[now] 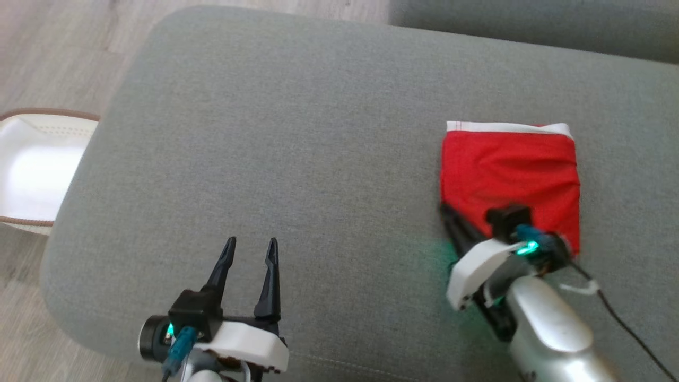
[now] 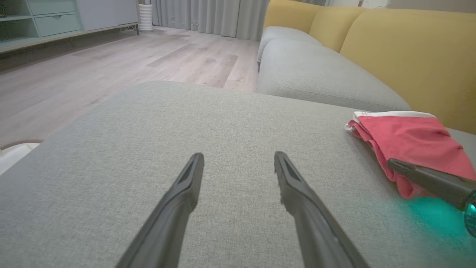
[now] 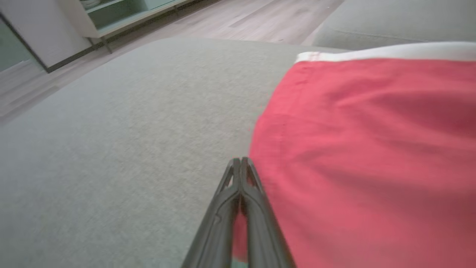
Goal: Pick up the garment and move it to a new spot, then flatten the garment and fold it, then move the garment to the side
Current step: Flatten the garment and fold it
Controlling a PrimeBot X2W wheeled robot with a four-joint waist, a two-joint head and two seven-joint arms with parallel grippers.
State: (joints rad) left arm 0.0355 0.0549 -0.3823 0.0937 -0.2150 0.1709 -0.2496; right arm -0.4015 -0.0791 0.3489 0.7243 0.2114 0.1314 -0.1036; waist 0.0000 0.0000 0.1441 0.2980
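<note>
The red garment lies as a neat folded rectangle out at 3 o'clock on the grey cushion, white waistband along its far edge at 12. By the look of that tidy shape, the flattening and folding are done, so I judge this to be the last step: getting the garment over to the side. The right gripper is down at the garment's 7 o'clock corner, fingers clenched tight together and lying along the left-hand edge of the cloth. From its own wrist, the tips sit right on the border where red meets grey, and I cannot tell whether a pinch of fabric is caught between them or they merely rest against it. The left gripper is at 6 o'clock on the cushion, well apart from the garment, fingers spread wide and holding nothing. For the next move, if the pile must travel further toward 3 o'clock, it needs a low, steady drag or nudge so the layers don't slide apart. If this spot will do, it needs a clean lift away without snagging the hem. Off the cushion at 9 o'clock sits a white basket with a brown rim, and I see nothing lying in the part of its inside that shows.
</note>
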